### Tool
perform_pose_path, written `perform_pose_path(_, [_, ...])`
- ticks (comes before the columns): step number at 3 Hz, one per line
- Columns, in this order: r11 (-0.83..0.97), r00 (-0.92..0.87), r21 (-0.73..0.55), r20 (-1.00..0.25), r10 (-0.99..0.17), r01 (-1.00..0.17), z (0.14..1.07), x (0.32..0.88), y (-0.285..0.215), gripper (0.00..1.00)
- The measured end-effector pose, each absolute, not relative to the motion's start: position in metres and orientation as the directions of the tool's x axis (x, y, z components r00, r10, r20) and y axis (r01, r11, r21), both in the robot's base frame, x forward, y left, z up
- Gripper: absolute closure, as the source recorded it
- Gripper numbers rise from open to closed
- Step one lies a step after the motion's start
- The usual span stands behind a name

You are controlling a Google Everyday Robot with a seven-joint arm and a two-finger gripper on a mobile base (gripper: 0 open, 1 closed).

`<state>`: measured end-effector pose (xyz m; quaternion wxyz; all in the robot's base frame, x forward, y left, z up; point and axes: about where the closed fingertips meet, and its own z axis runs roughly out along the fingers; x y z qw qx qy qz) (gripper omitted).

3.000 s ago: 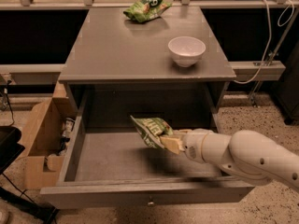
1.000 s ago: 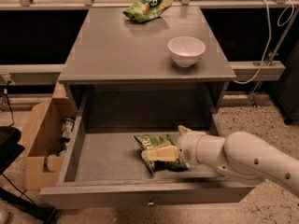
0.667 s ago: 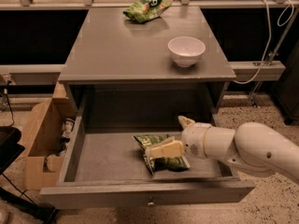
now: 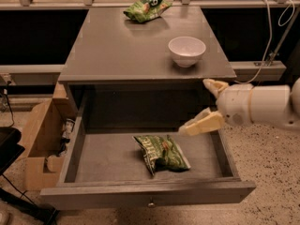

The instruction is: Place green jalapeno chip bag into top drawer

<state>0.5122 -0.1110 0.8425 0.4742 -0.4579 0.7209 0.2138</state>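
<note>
Chip bag [image 4: 161,153] lies flat in drawer [image 4: 140,196], front-centre, untouched by gripper [image 4: 209,105]. Gripper hovers over drawer's right edge, fingers spread, empty. Best exit: lift clear rightward, avoiding bowl [image 4: 186,50].

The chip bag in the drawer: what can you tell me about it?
The chip bag is crumpled, shiny olive-green foil with pale lettering and a reddish patch. It lies flat on the floor of the open drawer, near the middle. Nothing holds it: the gripper hangs above and right of it, fingers open, not touching.
</note>
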Motion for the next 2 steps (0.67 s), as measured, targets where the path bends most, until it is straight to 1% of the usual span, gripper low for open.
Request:
perform_pose_path(1, [0.412, -0.075, -0.178, -0.847, -0.526, -0.893, 0.888, 0.504, -0.130, 0.00])
perform_pose_path(2, [0.355, -0.058, -0.198, -0.801, -0.596, -0.914, 0.915, 0.479, -0.131, 0.00])
